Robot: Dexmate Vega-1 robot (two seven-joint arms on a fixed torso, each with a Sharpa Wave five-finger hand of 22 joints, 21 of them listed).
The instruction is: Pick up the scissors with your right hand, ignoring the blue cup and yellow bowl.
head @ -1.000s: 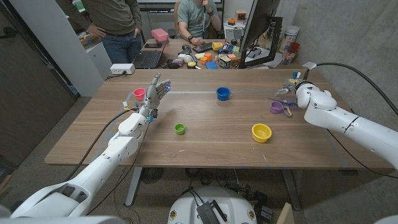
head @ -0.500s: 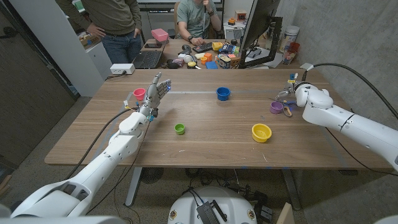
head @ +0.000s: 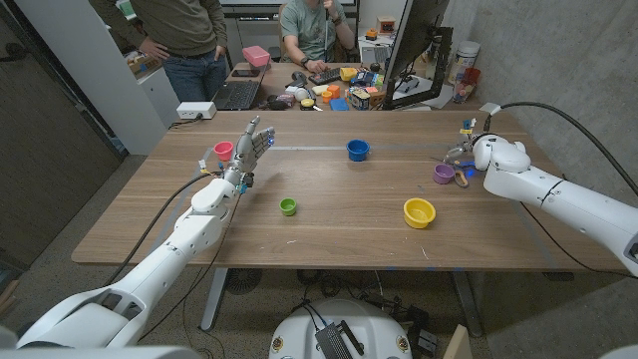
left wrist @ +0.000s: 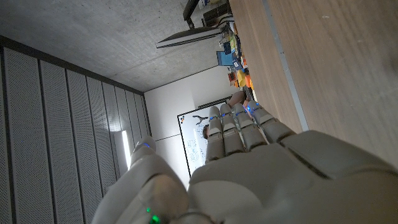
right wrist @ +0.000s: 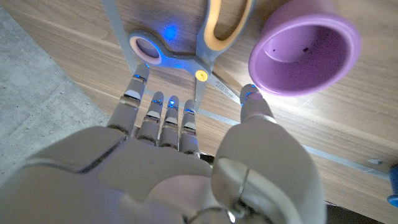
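Grey-handled scissors lie just beyond the right hand's spread, empty fingers.

Smooth white-shelled left arm and right arm, black cables trailing; pale grey segmented right hand, blue-lit fingertips.

Scissors: grey blades, yellow and grey handle loops, lying flat on the table just beyond the right hand fingertips, untouched.

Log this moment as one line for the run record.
right hand: open above scissors, not gripping | purple cup: beside scissors | left hand: open, idle
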